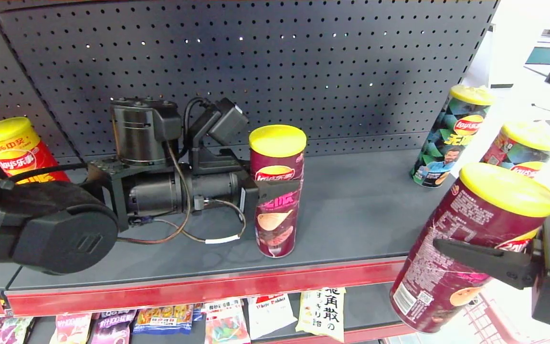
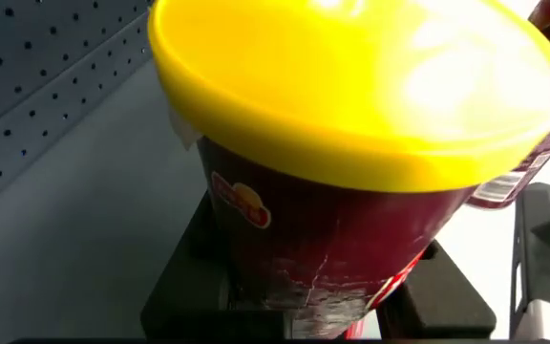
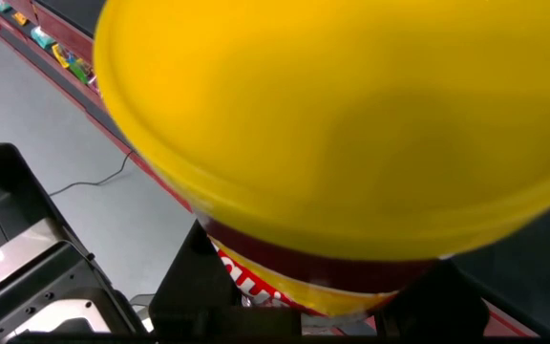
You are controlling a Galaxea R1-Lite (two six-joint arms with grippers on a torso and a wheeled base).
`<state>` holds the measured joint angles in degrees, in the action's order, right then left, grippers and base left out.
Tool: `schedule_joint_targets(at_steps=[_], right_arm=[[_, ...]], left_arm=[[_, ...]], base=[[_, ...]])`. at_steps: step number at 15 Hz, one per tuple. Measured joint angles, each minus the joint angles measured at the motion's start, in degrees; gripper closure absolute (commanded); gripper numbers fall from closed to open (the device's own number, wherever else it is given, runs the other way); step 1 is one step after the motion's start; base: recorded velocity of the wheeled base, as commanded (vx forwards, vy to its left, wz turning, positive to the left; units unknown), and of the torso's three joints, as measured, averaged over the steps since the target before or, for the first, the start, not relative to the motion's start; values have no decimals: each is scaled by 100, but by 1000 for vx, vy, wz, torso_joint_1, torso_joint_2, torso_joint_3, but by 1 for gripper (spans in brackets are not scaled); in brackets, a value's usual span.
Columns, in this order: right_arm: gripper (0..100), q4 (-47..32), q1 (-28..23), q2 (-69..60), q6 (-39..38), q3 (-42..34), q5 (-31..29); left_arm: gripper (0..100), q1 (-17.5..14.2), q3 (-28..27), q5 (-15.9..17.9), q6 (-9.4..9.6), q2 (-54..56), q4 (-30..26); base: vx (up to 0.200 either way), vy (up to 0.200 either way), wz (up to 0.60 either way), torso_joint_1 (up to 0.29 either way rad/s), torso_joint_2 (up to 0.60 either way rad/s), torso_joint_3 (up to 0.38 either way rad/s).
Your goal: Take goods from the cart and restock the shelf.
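A maroon chip can with a yellow lid (image 1: pixel 277 191) stands upright on the grey shelf board (image 1: pixel 351 210), near the red front edge. My left gripper (image 1: pixel 275 190) is shut on its middle; the left wrist view looks down on the same can (image 2: pixel 351 96) between the fingers (image 2: pixel 184 287). At the lower right, in front of the shelf, my right gripper (image 1: pixel 482 251) is shut on a second maroon chip can (image 1: pixel 466 224), which tilts right. The right wrist view has that can's lid (image 3: pixel 351 115) above the fingers (image 3: pixel 194 291).
A red can (image 1: pixel 17 150) stands at the shelf's far left. Two patterned cans (image 1: pixel 451 134) (image 1: pixel 523 148) stand at the right end. The perforated back panel (image 1: pixel 280 57) closes the shelf behind. Snack bags (image 1: pixel 270 315) hang on the level below. A red wire cart (image 1: pixel 490 315) sits at the lower right.
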<state>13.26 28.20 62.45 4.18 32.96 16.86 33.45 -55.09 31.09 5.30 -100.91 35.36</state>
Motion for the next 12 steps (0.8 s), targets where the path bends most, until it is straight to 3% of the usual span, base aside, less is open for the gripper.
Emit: schedule_joint_targets(at_steps=[12], right_arm=[[100,-2,0,66,2,41,0]], left_arm=[[100,152,457,-301,-13,50,390]], base=[[0,0,0,0,0,0]])
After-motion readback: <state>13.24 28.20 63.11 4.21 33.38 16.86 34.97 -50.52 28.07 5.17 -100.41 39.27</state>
